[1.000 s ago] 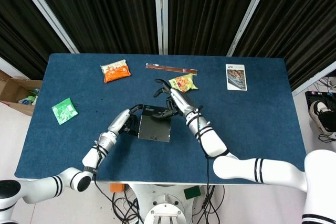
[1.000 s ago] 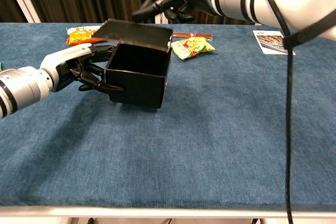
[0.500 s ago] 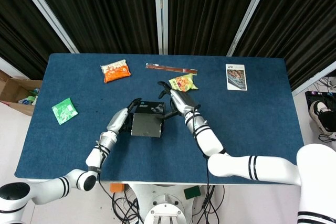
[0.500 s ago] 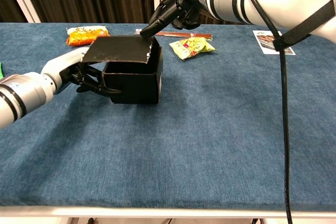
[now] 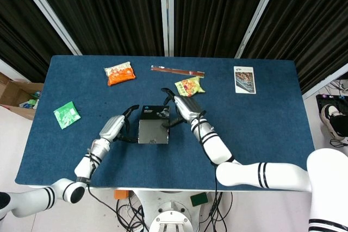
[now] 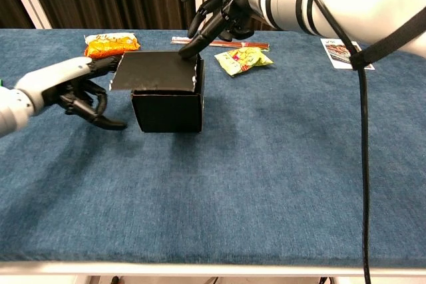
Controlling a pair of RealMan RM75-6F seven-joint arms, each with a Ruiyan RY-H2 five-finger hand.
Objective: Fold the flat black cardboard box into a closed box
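Blue table, black box under right robot hand

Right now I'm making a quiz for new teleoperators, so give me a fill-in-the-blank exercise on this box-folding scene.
1. The right hand presses a fingertip on the black box's ____.
2. The left hand holds ____.
3. The orange snack packet lies on the blue ____.
4. The chopsticks lie on the far side of the ____ snack packet.

Missing words: lid; nothing; table; yellow
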